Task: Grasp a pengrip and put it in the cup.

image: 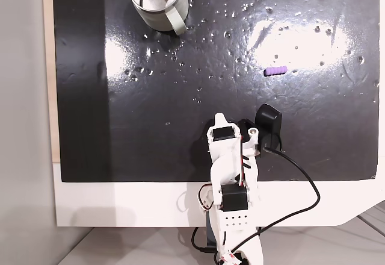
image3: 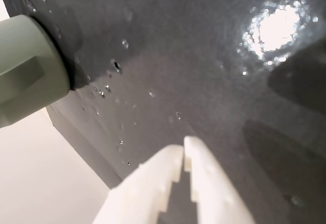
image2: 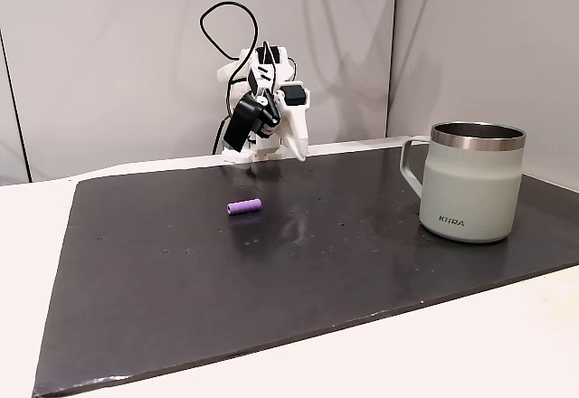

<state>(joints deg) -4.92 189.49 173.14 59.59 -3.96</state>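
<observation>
The pengrip, your tiny purple ribbed tube, lies on its side on the shiny black mat, well apart from the pale green metal cup. Your white pincer is pressed together, holding nothing, above the mat.

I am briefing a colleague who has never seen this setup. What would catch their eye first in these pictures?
Probably the pale green metal mug, large at the right of the low fixed view, upright on the glossy black mat. Next, the tiny purple pengrip lying alone on its side mid-mat, well apart from the mug. The white arm sits folded at the mat's edge, its gripper closed and empty in the wrist view.
</observation>
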